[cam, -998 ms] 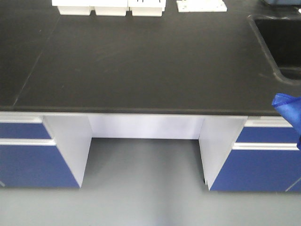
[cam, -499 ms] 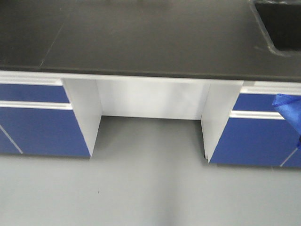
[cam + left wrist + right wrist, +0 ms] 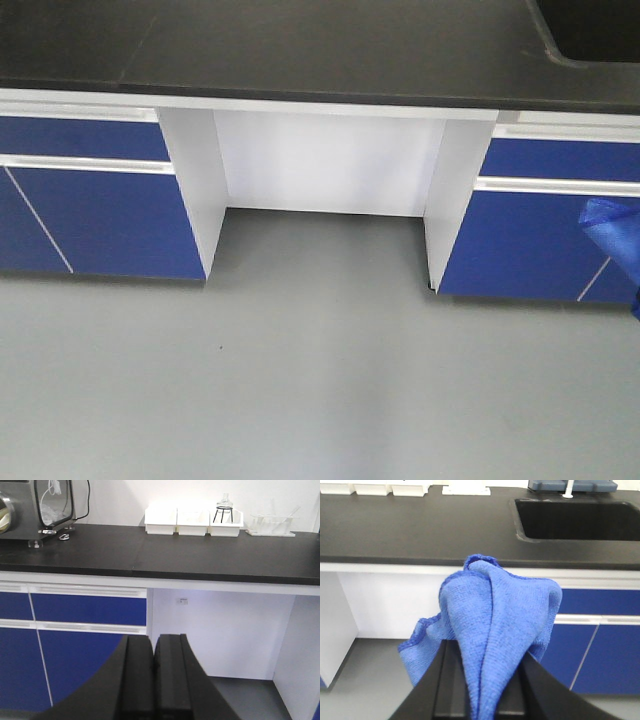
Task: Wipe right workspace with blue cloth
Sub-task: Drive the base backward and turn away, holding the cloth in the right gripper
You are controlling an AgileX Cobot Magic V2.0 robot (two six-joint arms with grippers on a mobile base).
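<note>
My right gripper (image 3: 485,652) is shut on the blue cloth (image 3: 500,615), which bunches up between its black fingers (image 3: 447,680) and droops to the left. The cloth hangs in front of the bench, below the black countertop (image 3: 420,530). In the front view only a corner of the cloth (image 3: 612,235) shows at the right edge, before a blue cabinet. My left gripper (image 3: 153,645) is shut and empty, its two pads pressed together, facing the bench's knee space. The countertop (image 3: 300,50) fills the top of the front view.
A black sink (image 3: 575,517) is set in the counter at the right. White trays (image 3: 192,522) and a clear rack stand at the back. A glass-fronted box (image 3: 35,507) sits far left. Blue cabinets (image 3: 90,210) flank a white knee space (image 3: 325,160) over grey floor.
The front view has drawn back from the bench: the countertop has slid up the frame and more grey floor shows. The cloth corner keeps its place at the right edge.
</note>
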